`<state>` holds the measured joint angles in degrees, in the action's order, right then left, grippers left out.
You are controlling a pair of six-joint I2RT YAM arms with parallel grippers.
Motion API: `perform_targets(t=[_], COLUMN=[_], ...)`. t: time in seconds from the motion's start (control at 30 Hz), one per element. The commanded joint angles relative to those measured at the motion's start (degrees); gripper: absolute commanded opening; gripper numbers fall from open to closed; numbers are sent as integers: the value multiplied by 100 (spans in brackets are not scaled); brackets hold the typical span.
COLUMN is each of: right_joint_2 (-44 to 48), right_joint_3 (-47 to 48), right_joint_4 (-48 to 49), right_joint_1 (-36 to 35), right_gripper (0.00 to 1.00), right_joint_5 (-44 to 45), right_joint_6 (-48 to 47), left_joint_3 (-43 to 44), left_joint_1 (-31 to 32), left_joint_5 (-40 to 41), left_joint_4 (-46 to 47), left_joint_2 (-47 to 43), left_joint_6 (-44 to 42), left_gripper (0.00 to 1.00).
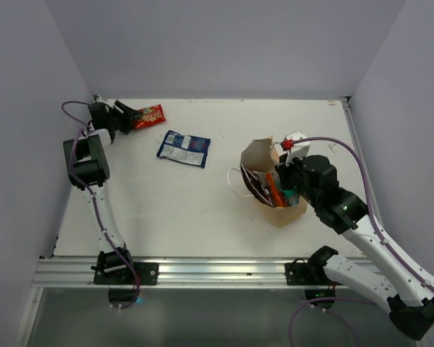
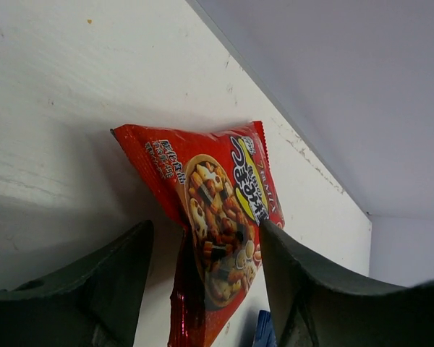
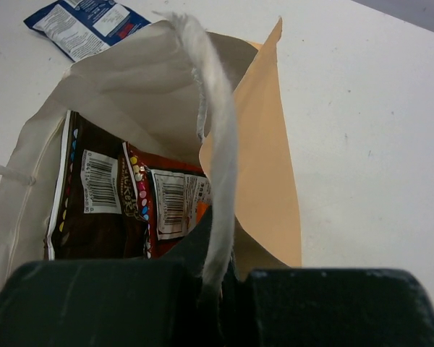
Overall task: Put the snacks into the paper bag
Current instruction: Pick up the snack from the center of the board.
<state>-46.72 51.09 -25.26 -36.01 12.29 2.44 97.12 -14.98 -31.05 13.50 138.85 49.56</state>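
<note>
Left gripper (image 2: 206, 235) jaws wide, straddling the red packet (image 2: 224, 195) in the far-left corner, not pinched yet. Right gripper (image 3: 220, 271) clamped on the handle of the paper bag (image 3: 264, 166) (several packets (image 3: 101, 199) inside). I count two left: this one, plus the blue-white packet (image 1: 184, 148).

Snacks (image 1: 273, 191) in bag (image 1: 259, 153), right — middle packet (image 1: 184, 148) leftward; corner packet (image 1: 149, 116) far-left

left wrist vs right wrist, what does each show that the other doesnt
Only left wrist: a red packet between the open fingers of the left gripper. Only right wrist: the bag, brown packets inside, its handle pinched in the right gripper. Both: the white table and, it seems, the blue packet, just a corner in the left wrist view.
</note>
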Motion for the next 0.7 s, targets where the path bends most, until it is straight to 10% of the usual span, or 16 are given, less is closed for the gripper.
perform_targets(t=[0.0,0.4,0.67], right_joint_2=[-30,-4,-21], right_joint_3=[147,595,770], right_joint_4=[65,-296,-480], right_joint_1=[-29,-29,-29], right_gripper=[0,0,0], right_joint_5=[-140,-34,-113], right_joint_6=[-42,-182,-200], left_joint_3=[132,-368,-817], left_joint_1=[-22,-22,-22], left_joint_5=[-164,-174,-51], left_joint_4=[206,373,259], left_joint_2=[239,-454,-1192], left_joint_6=[150,-569,-1238], left_gripper=[62,13,0])
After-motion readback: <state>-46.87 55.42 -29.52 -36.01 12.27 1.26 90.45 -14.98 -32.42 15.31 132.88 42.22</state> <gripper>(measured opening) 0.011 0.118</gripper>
